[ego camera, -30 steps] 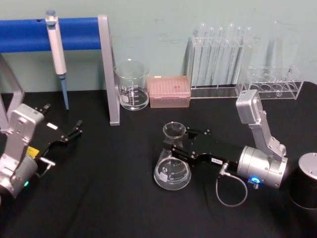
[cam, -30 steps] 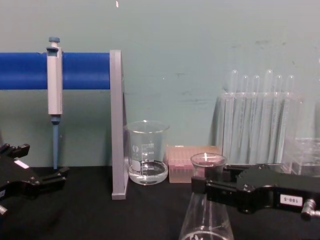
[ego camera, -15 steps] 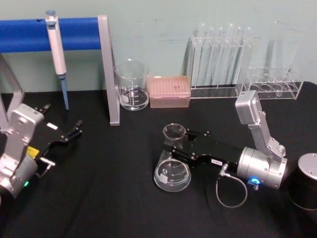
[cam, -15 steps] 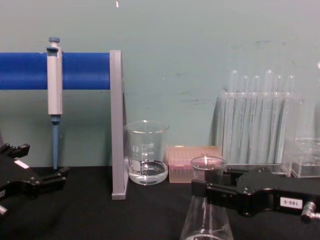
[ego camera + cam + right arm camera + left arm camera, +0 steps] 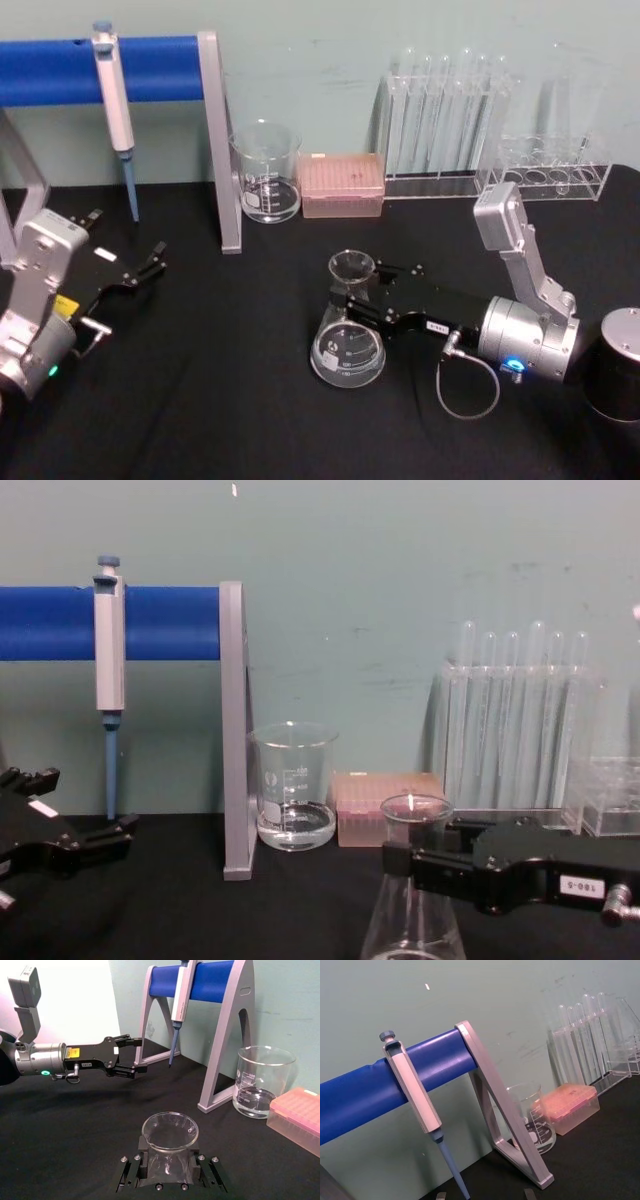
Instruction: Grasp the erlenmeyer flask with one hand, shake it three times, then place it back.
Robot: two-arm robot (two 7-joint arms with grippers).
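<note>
A: Head view: high, looking down and forward over the black table [image 5: 230, 400]. Chest view: low, facing the pale green wall [image 5: 380, 580].
B: Overlap?
A: Both hold the blue bar on its grey metal stand [image 5: 160, 65], upper left, and the clear glass beaker [image 5: 266, 175]. Right wrist view sits close over the clear glass conical flask [image 5: 170, 1135], facing that stand. Left wrist view, tilted, looks up at it.

Table [image 5: 220, 400] under black cloth, wall at far edge. Back row along wall:
- grey leg of pipette stand [image 5: 222, 150] at 11 o'clock
- glass beaker [image 5: 267, 180] just beside it, little clear liquid inside
- pink tip box [image 5: 342, 186] at 12, near beaker
- test tube rack [image 5: 440, 184] at 1, tubes upright
- low clear rack [image 5: 555, 178] at 2

Erlenmeyer flask [image 5: 347, 350] near middle, upright, wide base seemingly on cloth. Dark cylinder [image 5: 612, 385] at 4 o'clock, at table edge.
</note>
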